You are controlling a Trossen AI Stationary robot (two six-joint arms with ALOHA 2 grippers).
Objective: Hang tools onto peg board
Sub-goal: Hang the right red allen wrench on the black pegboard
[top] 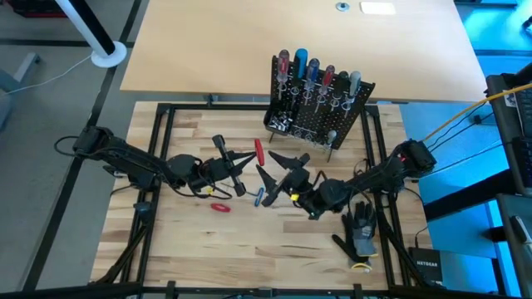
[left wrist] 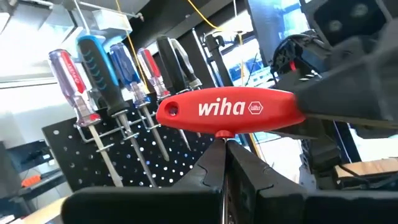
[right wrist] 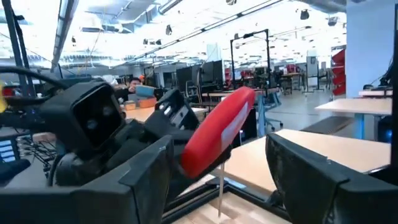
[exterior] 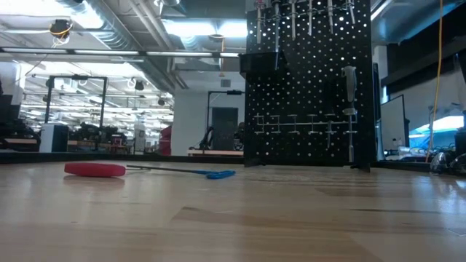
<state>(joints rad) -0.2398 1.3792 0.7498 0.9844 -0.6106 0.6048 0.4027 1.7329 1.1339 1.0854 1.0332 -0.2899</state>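
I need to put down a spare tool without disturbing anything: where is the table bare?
Bare: the near strip below both grippers, left of the glove. Crowded: the middle, around the left gripper, right gripper and the loose tools beside them, up to the peg board.

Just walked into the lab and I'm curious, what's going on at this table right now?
The left pincer, shut, holds up a red T-handled tool by its thin metal shaft. The right pincer stands open around that red handle, as for a handover. Behind them, the black perforated peg board already carries several screwdrivers. A red-handled tool and a blue-handled one lie on the pale wooden tabletop.
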